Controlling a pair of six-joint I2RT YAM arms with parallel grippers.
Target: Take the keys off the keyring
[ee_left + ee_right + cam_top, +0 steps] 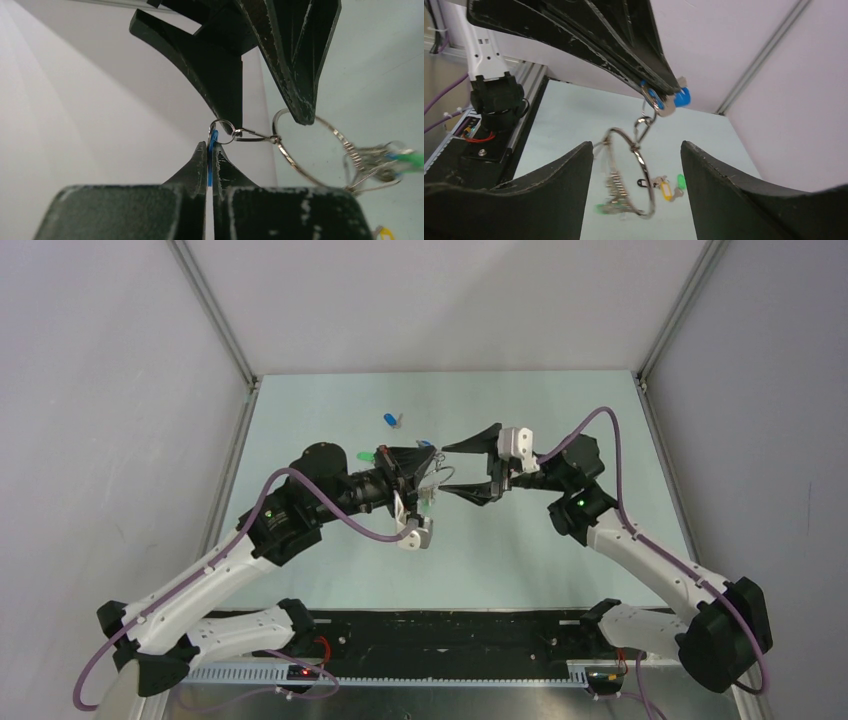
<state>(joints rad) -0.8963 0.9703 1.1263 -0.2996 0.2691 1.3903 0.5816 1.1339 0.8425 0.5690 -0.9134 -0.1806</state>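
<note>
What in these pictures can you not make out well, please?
- Right wrist: the keys on the keyring are blurred; their number is unclear.
- Left wrist: the blue-capped key is mostly hidden between the fingers of the left gripper.
- Top external: keyring and keys are too small for detail.

A: Arms, quick?
B: Left arm [215, 575] and right arm [650, 560] match: white shell links, chunky black joint housings.
A: Cabling?
B: A purple cable [300, 480] runs loose along each arm. There's a red wire [322, 647] at the left base.
A: The ends?
B: Left gripper [433, 452] and right gripper [447, 470] have black tapered fingers [125, 210], edges scuffed with whitish specks. Each wrist has a white camera block [518, 440].
A: Lights?
B: Green LED [580, 504] on a black joint of the right arm, and a red light [305, 671] at the left base.
</note>
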